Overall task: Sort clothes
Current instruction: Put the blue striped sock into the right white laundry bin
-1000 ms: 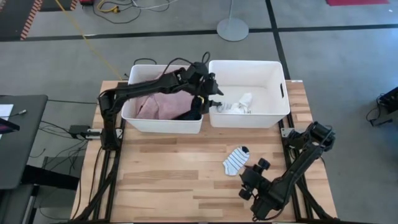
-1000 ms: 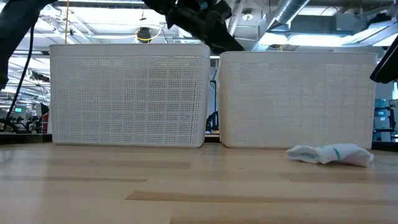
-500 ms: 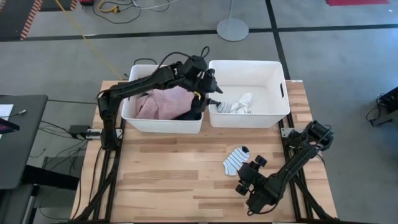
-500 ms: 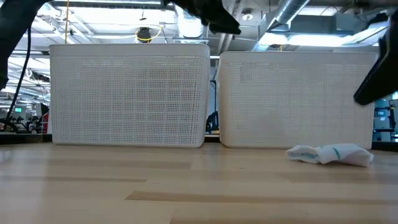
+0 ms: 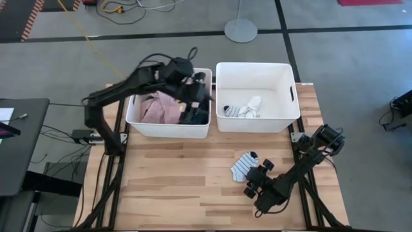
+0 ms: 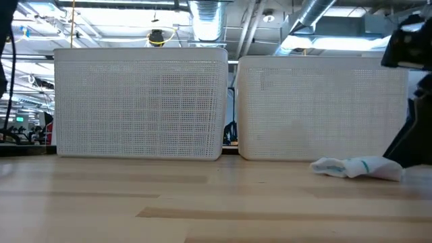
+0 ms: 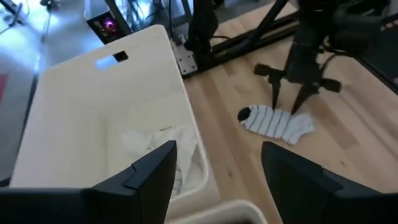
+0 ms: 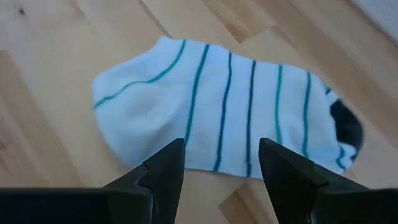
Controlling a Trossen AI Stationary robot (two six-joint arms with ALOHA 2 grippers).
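The right gripper (image 5: 253, 182) is seen low over the wooden table (image 5: 174, 187), with its fingers spread apart and nothing held between them. Just ahead of its fingertips lies the striped sock (image 5: 244, 165), flat on the boards; in the right wrist view the striped sock (image 8: 236, 118) fills the space beyond the two dark fingers (image 8: 163, 169), white with thin blue and teal lines and a dark toe at the far end. Whether the fingertips touch the fabric cannot be told. In the low view the sock (image 6: 356, 167) is seen as a low crumpled strip on the table in front of the right bin (image 6: 322, 108).

The left gripper (image 5: 196, 96) is held above the left bin (image 5: 138, 119), at the side nearest the other bin, with its fingers (image 7: 146, 177) parted and empty. Beneath and beside it, inside that bin, the pink shirt (image 5: 159, 106) is heaped, and a black garment (image 5: 193, 117) lies directly under the gripper against the near wall.

Beyond the left gripper, in the right bin (image 5: 290, 96), a few small white socks (image 5: 244, 109) are bunched against the near wall. From the left wrist view the same white socks (image 7: 163, 146) are seen in the bin, and farther off the right gripper (image 7: 291, 99) is pointed down at the striped sock (image 7: 277, 121) on the table.
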